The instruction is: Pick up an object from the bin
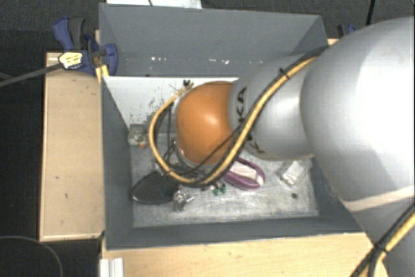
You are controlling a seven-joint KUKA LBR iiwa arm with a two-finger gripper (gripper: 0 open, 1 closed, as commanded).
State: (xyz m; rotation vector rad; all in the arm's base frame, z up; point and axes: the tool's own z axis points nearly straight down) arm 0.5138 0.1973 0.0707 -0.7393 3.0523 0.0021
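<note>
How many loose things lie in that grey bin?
5: a grey lump far left, a black flat piece front left, a green bit mid-floor, a purple piece beside it, a white piece right. The arm may hide more.

Single camera. I look down on the bin (pixel 207 36) from above, tilted somewhat to one side, fairly close. The arm (pixel 363 139) enters my frame from the right.

The bin (pixel 120 159) is plain grey, its floor paler with dark specks. Near its left wall lies a flat black thing (pixel 152 190); toward the front a purple-and-white one (pixel 246 175), perhaps striped. The wrist cover (pixel 204 123) is orange, the arm (pixel 337 113) silver.
</note>
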